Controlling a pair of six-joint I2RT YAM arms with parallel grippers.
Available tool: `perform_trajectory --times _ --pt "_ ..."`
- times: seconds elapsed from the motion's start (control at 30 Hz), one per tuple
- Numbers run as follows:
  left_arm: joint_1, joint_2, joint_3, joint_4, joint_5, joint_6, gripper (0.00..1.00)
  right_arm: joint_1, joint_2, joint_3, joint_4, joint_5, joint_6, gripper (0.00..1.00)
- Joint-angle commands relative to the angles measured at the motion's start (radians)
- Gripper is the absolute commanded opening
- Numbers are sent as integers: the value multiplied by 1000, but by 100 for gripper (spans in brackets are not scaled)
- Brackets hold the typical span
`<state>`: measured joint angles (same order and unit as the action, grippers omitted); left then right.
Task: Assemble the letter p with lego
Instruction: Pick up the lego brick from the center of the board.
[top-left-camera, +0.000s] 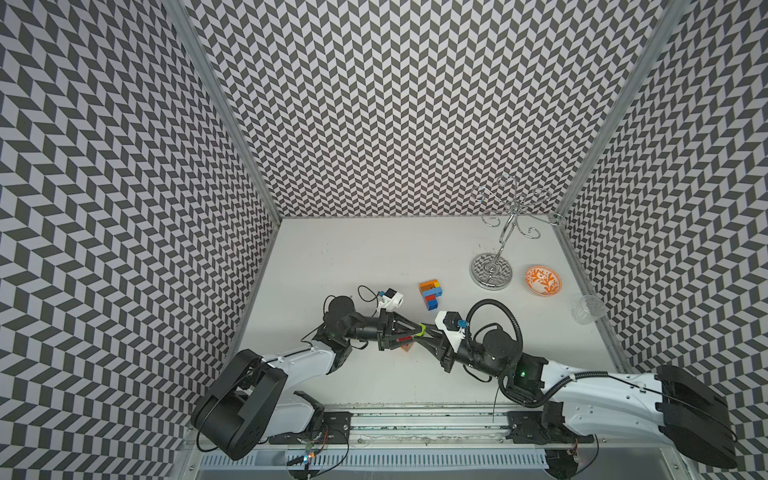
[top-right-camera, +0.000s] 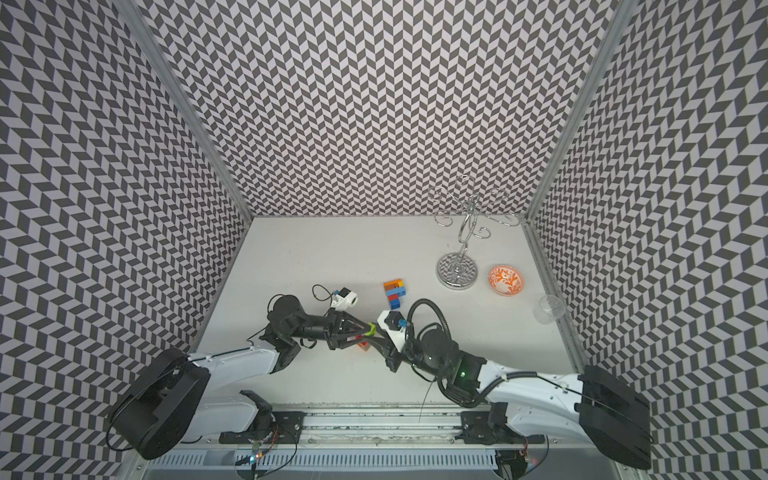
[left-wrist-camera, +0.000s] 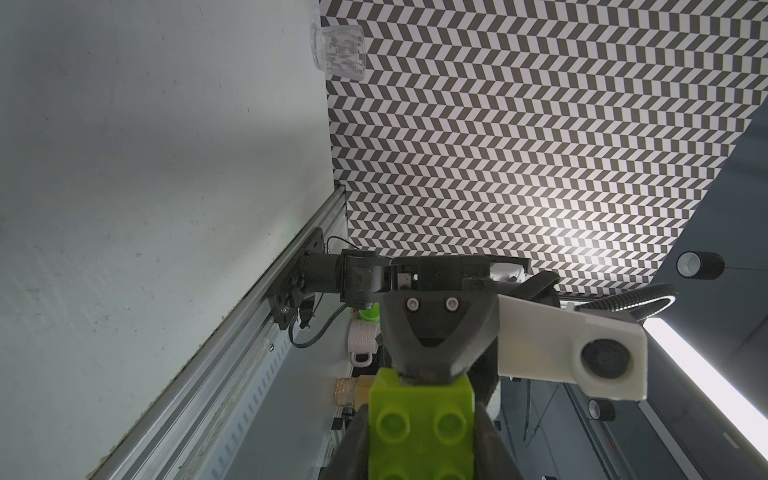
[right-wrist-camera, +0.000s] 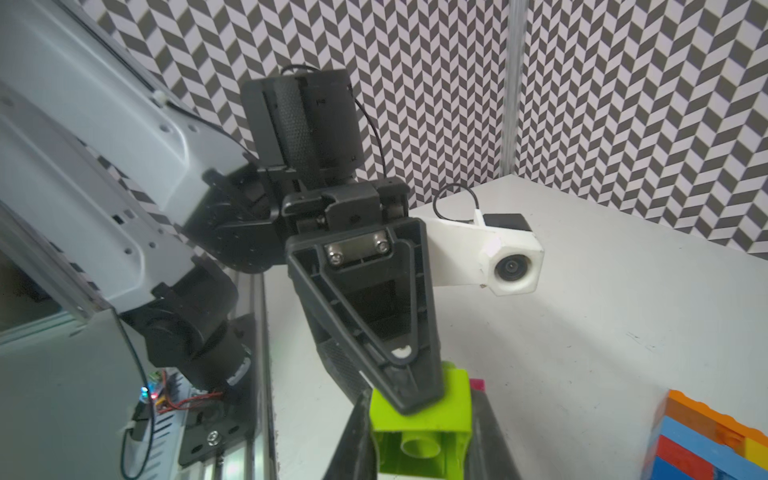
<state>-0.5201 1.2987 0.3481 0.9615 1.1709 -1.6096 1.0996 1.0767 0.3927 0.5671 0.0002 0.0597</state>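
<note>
A lime lego brick (top-left-camera: 422, 330) (top-right-camera: 370, 331) hangs above the table's front middle, held from both sides. My left gripper (top-left-camera: 417, 331) (left-wrist-camera: 422, 444) is shut on it; in the left wrist view its studs (left-wrist-camera: 420, 419) face the camera. From the right, my right gripper (top-left-camera: 426, 332) (right-wrist-camera: 424, 446) is shut on the same brick (right-wrist-camera: 457, 405), hollow underside showing. A joined stack of orange, yellow, blue, light blue and red lego (top-left-camera: 431, 293) (top-right-camera: 394, 293) (right-wrist-camera: 706, 440) lies behind the grippers. Red and orange loose lego (top-left-camera: 405, 345) sits under the left gripper, mostly hidden.
A chrome hook stand (top-left-camera: 492, 270) is at the back right, with an orange patterned bowl (top-left-camera: 543, 281) beside it and a clear plastic cup (top-left-camera: 589, 308) near the right wall. Patterned walls close in three sides; a metal rail (top-left-camera: 415, 415) runs along the front.
</note>
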Motion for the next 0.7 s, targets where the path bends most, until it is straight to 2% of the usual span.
perform_trajectory --times 0.0,0.1,0.2,0.3,0.37,0.47,0.67 --pt "14 -10 3 -42 -5 82 37 7 4 42 4 18 13 5" --pt "46 -71 44 -312 -57 271 60 8 13 73 -48 29 50 0" --pt "109 -147 111 -621 -156 517 82 8 29 108 -104 61 109 0" --pt "181 -220 142 -819 -273 682 96 7 52 156 -178 77 163 0" --pt "217 -265 144 -893 -363 751 100 8 75 197 -234 83 188 0" --pt "238 -341 127 -933 -515 808 100 7 117 277 -332 75 213 0" --pt "239 -504 24 -883 -741 819 100 5 253 509 -608 21 241 0"
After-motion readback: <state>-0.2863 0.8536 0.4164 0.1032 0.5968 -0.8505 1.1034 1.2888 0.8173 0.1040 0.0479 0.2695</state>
